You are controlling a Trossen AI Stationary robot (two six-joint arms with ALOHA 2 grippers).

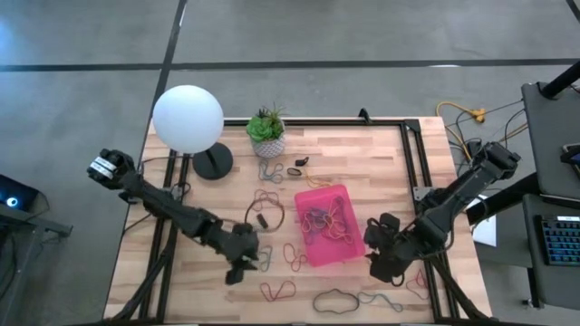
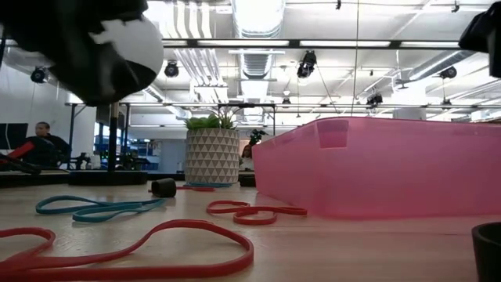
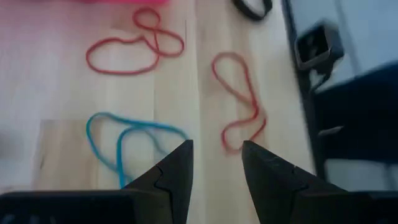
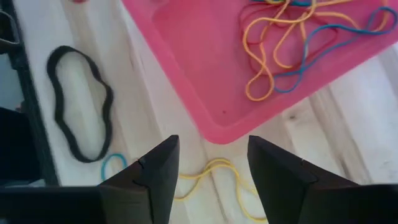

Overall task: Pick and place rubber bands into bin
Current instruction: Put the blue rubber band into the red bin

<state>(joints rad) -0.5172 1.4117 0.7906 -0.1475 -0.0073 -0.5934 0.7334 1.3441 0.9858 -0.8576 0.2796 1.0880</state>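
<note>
High view first: your shallow, bright pink translucent plastic bin (image 1: 337,252) sits near the middle of the pale wooden counter (image 1: 362,154), with a tangle of yellow, blue and red rubber bands in the bin (image 1: 326,220) already lying inside. Your right hand (image 1: 375,265) hangs just beside the bin's right edge at the near corner — its right wrist view shows the fingers (image 4: 155,171) parted with nothing between them, above a thin yellow band (image 4: 214,168) on the wood just outside the bin wall (image 4: 205,81). Beside it you can see a thick black rubber loop (image 4: 79,102) and a small blue band (image 4: 113,165).

Your left hand (image 1: 239,264) is low over the counter, left of the bin. Its fingers (image 3: 177,171) stand apart and empty, with a blue band (image 3: 121,137) and a long red band (image 3: 239,102) on the wood just ahead, and a looped red band (image 3: 134,46) farther off.

More loose bands (image 1: 279,292) lie scattered along the near edge. At the far side you have a small green plant in a white patterned pot (image 1: 267,134) and a lamp with a white globe (image 1: 188,119).
</note>
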